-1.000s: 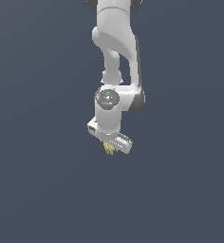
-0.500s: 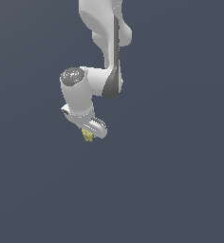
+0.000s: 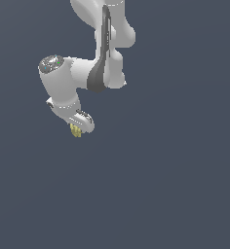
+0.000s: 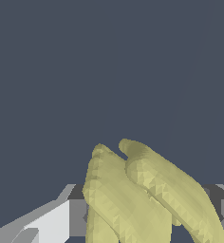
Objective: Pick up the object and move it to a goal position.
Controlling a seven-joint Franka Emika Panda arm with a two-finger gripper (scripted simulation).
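The gripper [image 3: 77, 129], left of centre, is clamped on the banana bunch [image 3: 76, 131]; pickup looks done, delivery remains.

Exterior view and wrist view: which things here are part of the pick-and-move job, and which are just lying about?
Part of the job:
- small pale-yellow object with pointed finger-like lobes, held between the tool's fingers
- white tool of the arm, shut on that object

Just lying about:
- nothing that shows; both views give only a plain dark grey-blue background, and no goal marker is visible
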